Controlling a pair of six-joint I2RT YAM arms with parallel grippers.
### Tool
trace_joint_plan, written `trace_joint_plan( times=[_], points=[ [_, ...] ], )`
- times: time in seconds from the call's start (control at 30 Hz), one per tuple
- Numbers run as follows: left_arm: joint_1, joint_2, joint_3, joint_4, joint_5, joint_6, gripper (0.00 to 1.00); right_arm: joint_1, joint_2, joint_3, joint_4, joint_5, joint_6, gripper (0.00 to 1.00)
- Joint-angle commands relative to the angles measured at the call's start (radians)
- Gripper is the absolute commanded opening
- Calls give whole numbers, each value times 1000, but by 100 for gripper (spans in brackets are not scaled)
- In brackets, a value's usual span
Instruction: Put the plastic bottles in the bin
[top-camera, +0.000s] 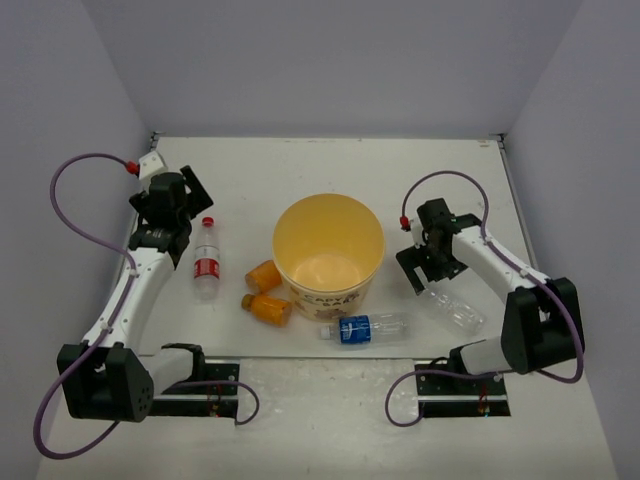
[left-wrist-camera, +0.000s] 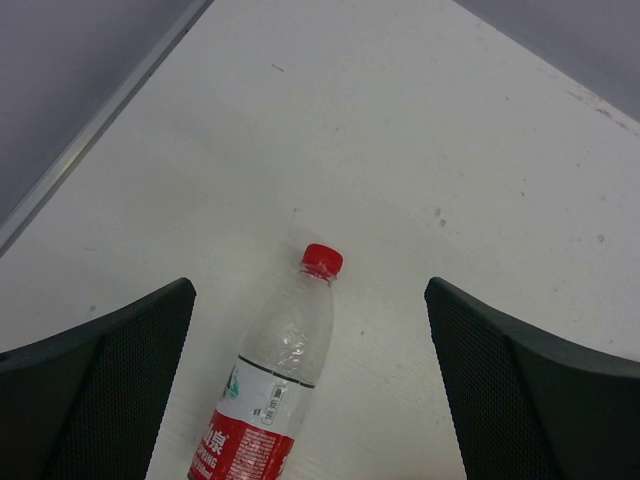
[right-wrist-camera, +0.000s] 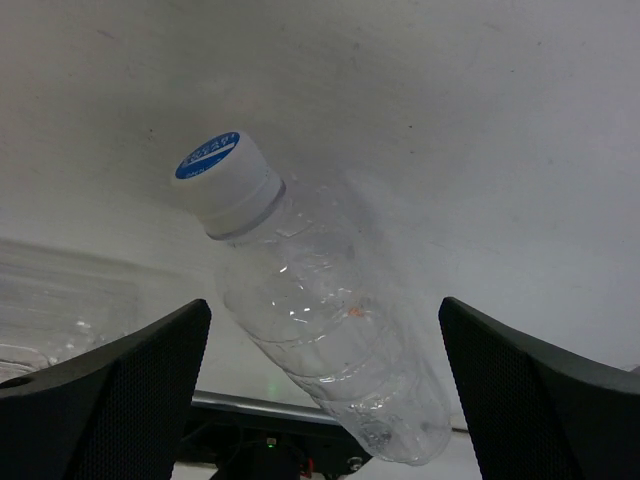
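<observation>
Wide and empty, the left jaws frame the red-capped bottle (left-wrist-camera: 275, 375), the right jaws the clear unlabelled bottle (right-wrist-camera: 320, 320), both lying on the surface (top-camera: 240, 170) near the yellow bin (top-camera: 328, 197). This looks like the first pickup: lower, then close across a bottle's body.

Probably a lab; plain walls (top-camera: 320, 60) enclose table (top-camera: 330, 165).

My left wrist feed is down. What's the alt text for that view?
A clear bottle with a red cap and red label lies on the white table, cap pointing away from the camera. It sits between the dark fingers of the open left gripper, which do not touch it.
</observation>
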Motion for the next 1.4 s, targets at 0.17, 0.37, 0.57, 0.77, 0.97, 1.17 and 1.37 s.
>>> trace_joint_plan(
  times=[0.17, 0.37, 0.57, 0.77, 0.97, 1.17, 1.37],
  points=[
    [6, 4, 12, 19, -75, 14, 100, 24, 153, -20, -14, 69, -51, 99],
    [8, 20, 23, 8, -72, 14, 100, 24, 243, -23, 20, 120, -47, 99],
    [8, 19, 23, 6, -78, 11, 100, 24, 245, 11, 32, 147, -46, 78],
    [8, 17, 27, -5, -84, 6, 100, 24, 234, 34, 50, 164, -13, 42],
    [7, 1, 13, 8, -90, 6, 100, 23, 131, 58, 104, 311, 48, 20],
    [8, -8, 5, 21, -59, 7, 100, 22, -33, 198, 105, 358, 87, 15],
    [7, -4, -6, 47, 15, 11, 100, 22, -247, 385, 234, 396, 201, 11]
  ],
)
